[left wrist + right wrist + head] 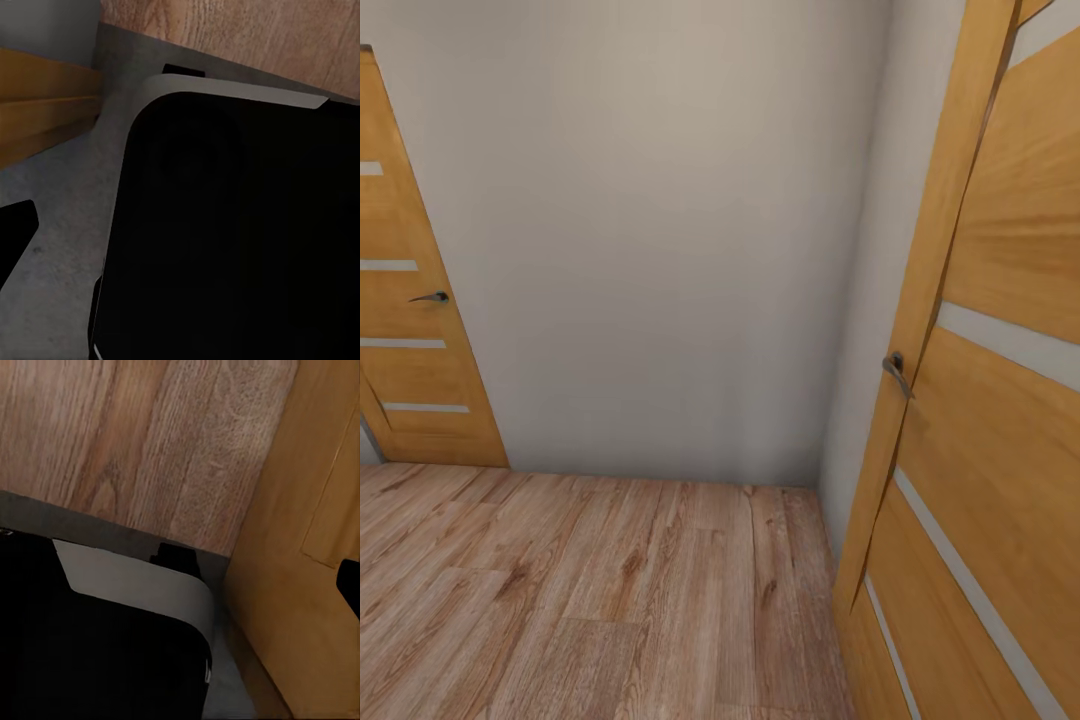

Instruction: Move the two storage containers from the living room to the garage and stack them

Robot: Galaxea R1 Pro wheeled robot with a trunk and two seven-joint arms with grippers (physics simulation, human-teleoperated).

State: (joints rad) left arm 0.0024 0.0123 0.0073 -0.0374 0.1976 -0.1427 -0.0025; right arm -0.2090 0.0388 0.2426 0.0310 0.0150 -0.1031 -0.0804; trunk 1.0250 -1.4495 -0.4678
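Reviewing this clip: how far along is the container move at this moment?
Nothing looks done yet. The head view faces a pale wall between two wooden doors over light wood-plank flooring: a robot in transit, not the garage. Fetching, carrying and stacking both containers appear still ahead.

Light wood-plank floor (600,590) shows matt, visible grain. The doors (1010,400) beside it are smooth honey-coloured wood with pale strips and dark metal handles (896,372); the wall (660,250) is matt.
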